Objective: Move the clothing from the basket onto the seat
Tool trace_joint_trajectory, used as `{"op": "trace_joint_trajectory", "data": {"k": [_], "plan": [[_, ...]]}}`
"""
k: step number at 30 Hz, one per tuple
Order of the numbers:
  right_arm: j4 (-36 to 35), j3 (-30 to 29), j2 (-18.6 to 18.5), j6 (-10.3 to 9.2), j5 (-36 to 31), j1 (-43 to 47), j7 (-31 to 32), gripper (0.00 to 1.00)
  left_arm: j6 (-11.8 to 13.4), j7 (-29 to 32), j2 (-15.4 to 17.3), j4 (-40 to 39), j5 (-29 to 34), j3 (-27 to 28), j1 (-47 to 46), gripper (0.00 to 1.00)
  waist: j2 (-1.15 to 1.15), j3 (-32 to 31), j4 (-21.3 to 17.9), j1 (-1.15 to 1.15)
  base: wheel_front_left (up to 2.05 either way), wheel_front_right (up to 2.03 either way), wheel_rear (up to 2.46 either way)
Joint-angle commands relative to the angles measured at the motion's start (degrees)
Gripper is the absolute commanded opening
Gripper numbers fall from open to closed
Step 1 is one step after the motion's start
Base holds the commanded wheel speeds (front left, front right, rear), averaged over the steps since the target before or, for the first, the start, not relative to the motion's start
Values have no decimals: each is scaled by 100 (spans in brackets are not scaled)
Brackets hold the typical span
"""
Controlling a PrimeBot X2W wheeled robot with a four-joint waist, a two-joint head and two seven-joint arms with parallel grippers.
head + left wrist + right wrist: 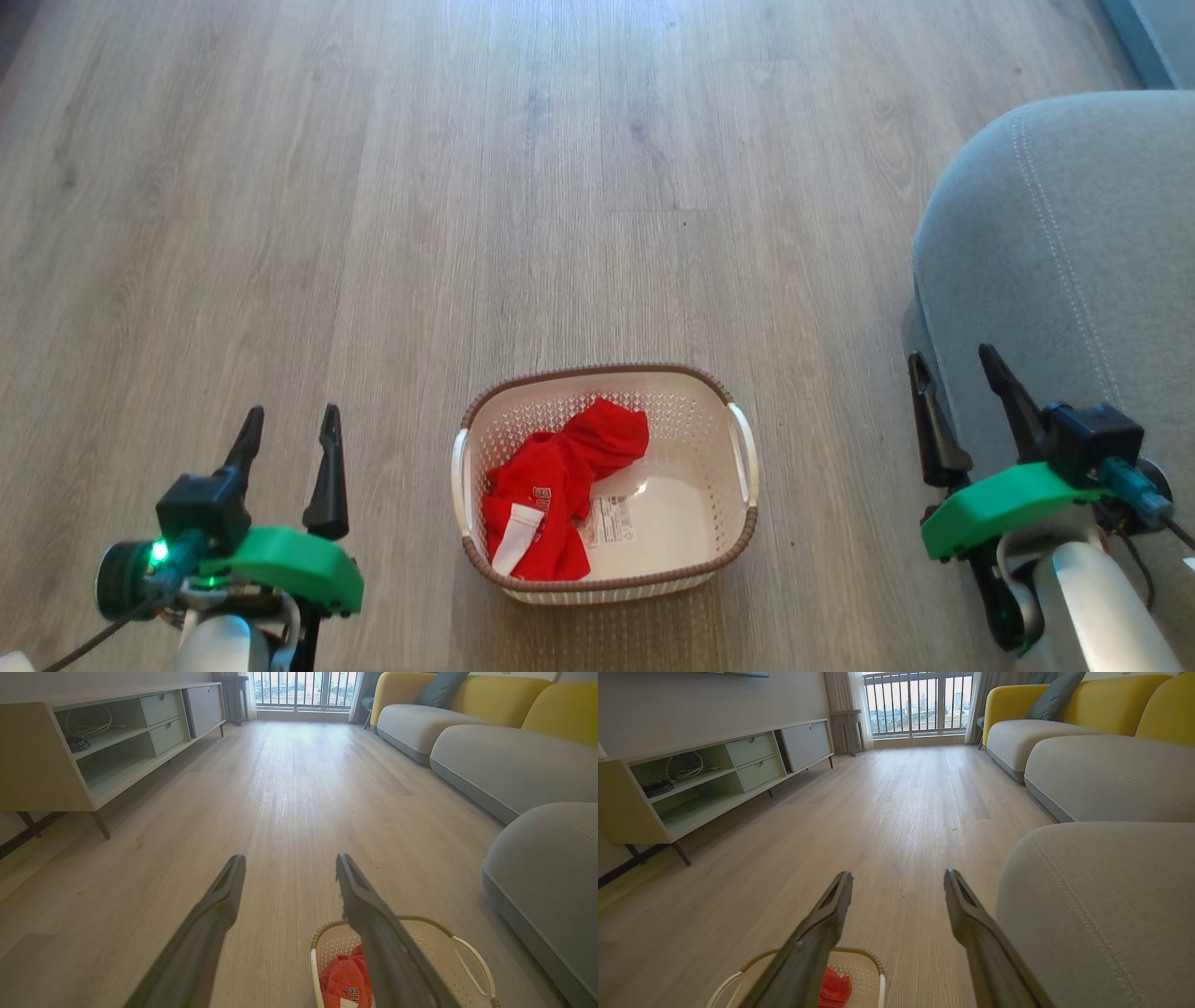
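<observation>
The cream basket [709,425] with a brown rim stands on the wood floor in front of me. Red clothing [560,476] with a white label lies crumpled in its left half, and a paper sticker shows on the bare bottom. The grey seat [1074,252] rises at the right. My left gripper [289,425] hangs open to the left of the basket with nothing between its fingers. My right gripper [954,373] stands open by the seat's near edge. In the left wrist view the basket [439,942] and the clothing [343,977] lie low right of my left gripper [288,862]. The right wrist view has the seat [1106,905], the basket [864,975] and my right gripper [898,879].
A low pale cabinet [70,746] on thin legs lines the left wall. More grey sofa sections [504,760] with yellow backs [560,714] run along the right, past the seat. A balcony window [920,704] closes the far end. Wood floor [467,187] stretches ahead of the basket.
</observation>
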Motion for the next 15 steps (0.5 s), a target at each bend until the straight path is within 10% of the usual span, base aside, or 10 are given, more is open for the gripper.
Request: {"op": "trace_joint_trajectory", "data": {"k": [1, 15], "plan": [[-199, 147, 21, -1, -3, -61, -54, 100, -42, -56, 5, -210, 69, 243, -71, 100, 0, -15, -3, 1, 0, 0, 0], [-347, 211, 34, -1, -32, -205, -54, 100, -160, -56, -43, -96, 136, 185, -121, 100, 0, 321, -72, 1, 0, 0, 0]]}}
